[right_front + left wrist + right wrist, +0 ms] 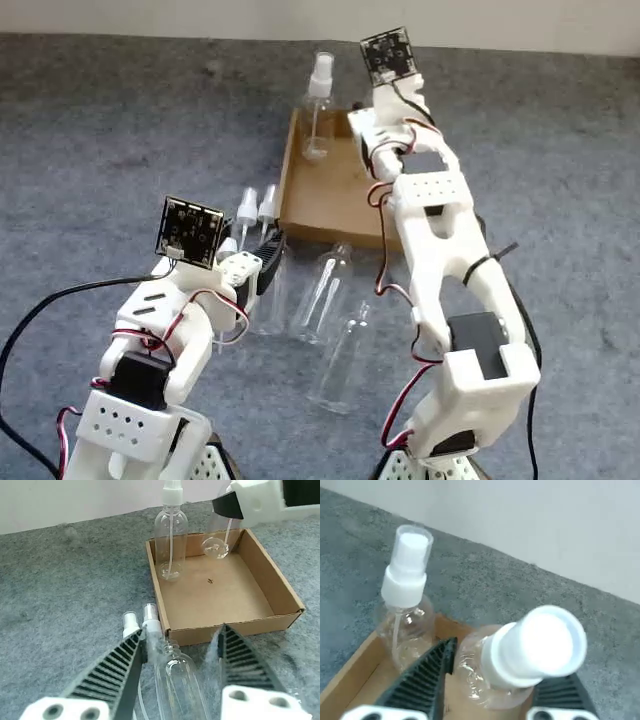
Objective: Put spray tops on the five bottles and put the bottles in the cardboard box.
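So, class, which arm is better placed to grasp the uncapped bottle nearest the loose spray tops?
Left. The left gripper, open, straddles the uncapped bottle; the right gripper holds a capped bottle over the cardboard box.

The cardboard box [330,205] is plain brown. The standing bottle [318,125] and the held bottle [475,675] are clear; each spray top [322,72] [535,647] is white. The loose bottles [325,295] [345,360] are clear, and the loose spray tops [248,205] are white. The table [100,120] is mottled grey. The arms [450,250] are white with black motors and red wires [385,270]. The fingers [120,667] of the left gripper [181,632] are black and ribbed.
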Controlling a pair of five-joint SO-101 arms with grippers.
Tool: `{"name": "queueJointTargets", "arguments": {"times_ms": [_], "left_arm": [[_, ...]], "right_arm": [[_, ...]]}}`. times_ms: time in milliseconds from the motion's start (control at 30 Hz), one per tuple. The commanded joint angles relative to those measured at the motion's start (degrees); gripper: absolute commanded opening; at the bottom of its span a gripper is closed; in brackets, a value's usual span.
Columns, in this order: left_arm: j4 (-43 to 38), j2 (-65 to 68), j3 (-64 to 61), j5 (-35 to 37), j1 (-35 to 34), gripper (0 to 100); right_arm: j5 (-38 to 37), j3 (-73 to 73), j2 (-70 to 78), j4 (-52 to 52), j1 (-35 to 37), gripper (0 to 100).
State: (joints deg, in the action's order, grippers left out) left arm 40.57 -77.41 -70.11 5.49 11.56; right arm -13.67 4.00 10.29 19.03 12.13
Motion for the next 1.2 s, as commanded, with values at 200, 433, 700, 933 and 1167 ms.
{"name": "queueJointTargets", "arguments": {"times_ms": [200,433,700,933,1167], "left_arm": [[-1.05,-0.57,0.22,-0.35,-0.31,18],[-1.14,-0.57,0.22,-0.35,-0.31,18],[-1.05,-0.57,0.22,-0.26,-0.31,18],[-1.05,-0.57,0.22,-0.26,-0.31,18],[-1.05,-0.57,0.22,-0.26,-0.31,18]], "right_arm": [[-0.18,-3.38,1.54,-3.65,-1.01,13.2],[-0.35,-3.03,1.98,-3.65,-1.01,13.2],[-0.35,-3.03,2.15,-3.74,-0.92,13.2],[-0.35,-3.38,6.46,-3.74,-1.10,13.2],[-0.35,-3.38,6.73,-3.65,-1.01,13.2]]}}
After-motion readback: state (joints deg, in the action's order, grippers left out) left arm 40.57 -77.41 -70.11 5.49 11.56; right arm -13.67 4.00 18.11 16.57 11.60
